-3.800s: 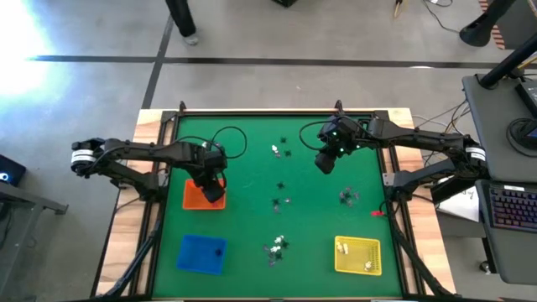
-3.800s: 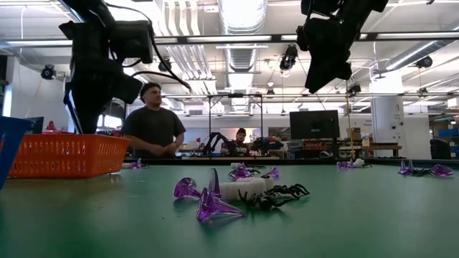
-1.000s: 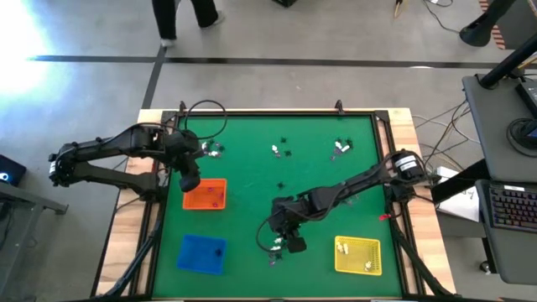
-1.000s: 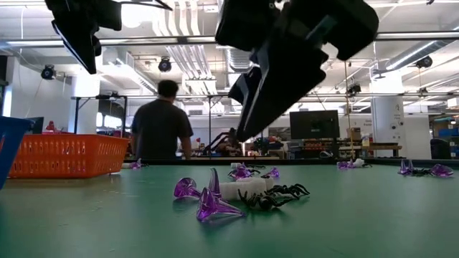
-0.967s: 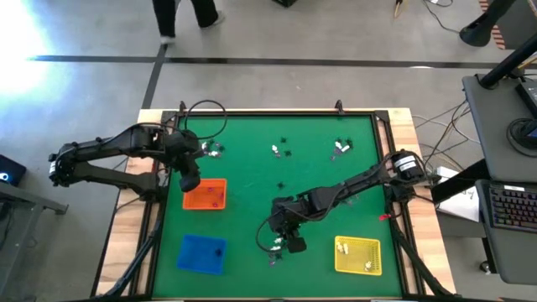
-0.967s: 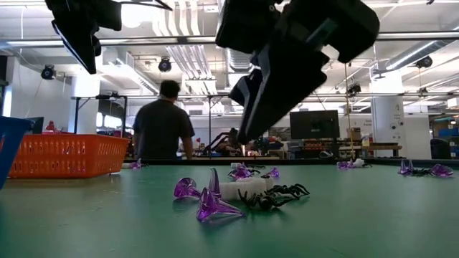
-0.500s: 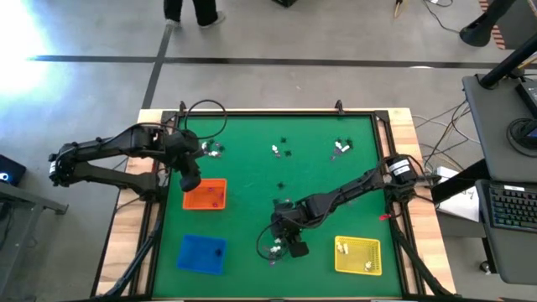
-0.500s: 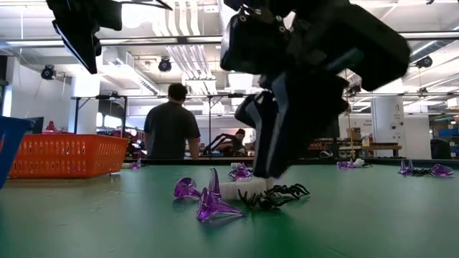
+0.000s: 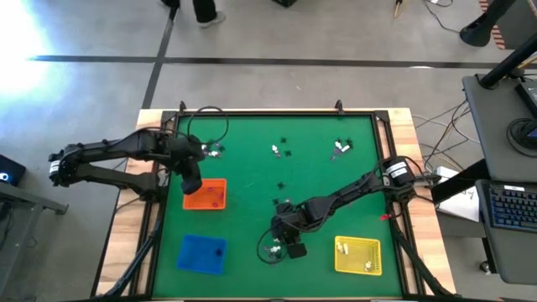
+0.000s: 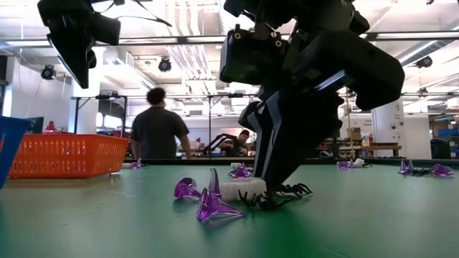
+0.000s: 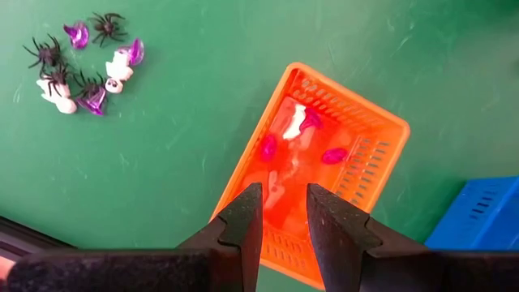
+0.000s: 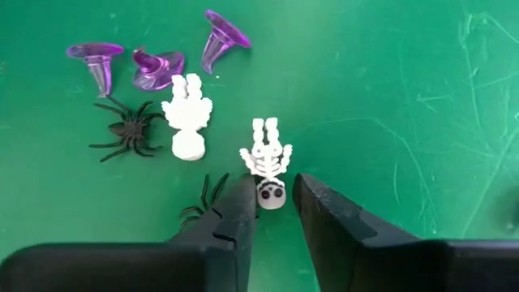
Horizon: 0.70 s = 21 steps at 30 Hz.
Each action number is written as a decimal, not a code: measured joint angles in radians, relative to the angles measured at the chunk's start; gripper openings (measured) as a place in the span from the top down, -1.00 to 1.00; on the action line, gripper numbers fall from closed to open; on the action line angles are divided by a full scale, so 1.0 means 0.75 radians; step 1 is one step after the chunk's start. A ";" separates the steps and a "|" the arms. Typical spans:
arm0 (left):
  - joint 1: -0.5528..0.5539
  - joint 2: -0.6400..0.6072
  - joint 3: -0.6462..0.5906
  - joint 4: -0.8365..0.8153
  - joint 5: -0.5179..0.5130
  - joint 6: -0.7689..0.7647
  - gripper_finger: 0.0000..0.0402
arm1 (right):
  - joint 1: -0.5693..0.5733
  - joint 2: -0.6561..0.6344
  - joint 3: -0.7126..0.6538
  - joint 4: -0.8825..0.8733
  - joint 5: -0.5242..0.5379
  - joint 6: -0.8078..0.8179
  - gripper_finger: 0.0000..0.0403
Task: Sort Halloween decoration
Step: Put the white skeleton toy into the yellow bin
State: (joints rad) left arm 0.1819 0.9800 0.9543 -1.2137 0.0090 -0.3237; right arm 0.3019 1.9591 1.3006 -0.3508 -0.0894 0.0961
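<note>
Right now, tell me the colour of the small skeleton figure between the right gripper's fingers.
White; the small skeleton figure shows best in the right wrist view.

black spider (image 12: 201, 208) half behind right jaws, blue tray (image 11: 480, 212) cut off at edge

right gripper (image 12: 273, 212) lowered, fingers (image 12: 240, 212) closing on white skeleton (image 12: 267, 162)

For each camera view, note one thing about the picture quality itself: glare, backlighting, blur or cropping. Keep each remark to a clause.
High view: strong white glare washes out the floor at the upper left. Low view: bright ceiling lights leave the right gripper a dark silhouette, and the person behind looks soft. Left wrist view: the orange tray is evenly lit. Right wrist view: the white skeleton is sharp, the fingers cropped.
</note>
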 joint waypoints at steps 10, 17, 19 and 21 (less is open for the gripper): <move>0.000 -0.003 -0.008 0.001 0.022 -0.021 0.60 | -0.001 -0.003 0.001 -0.006 0.004 0.097 0.92; 0.000 -0.003 -0.008 0.001 0.030 -0.043 0.60 | -0.001 -0.012 0.071 -0.068 0.014 0.166 0.93; 0.000 -0.003 -0.009 0.001 0.049 -0.050 0.60 | 0.000 -0.034 0.097 -0.107 0.022 0.194 0.93; 0.000 -0.004 -0.009 0.002 0.070 -0.050 0.60 | 0.002 -0.060 0.116 -0.143 0.034 0.231 0.93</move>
State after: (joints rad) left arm 0.1821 0.9772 0.9474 -1.2122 0.0616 -0.3614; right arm 0.3034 1.9138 1.3878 -0.4584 -0.0642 0.2697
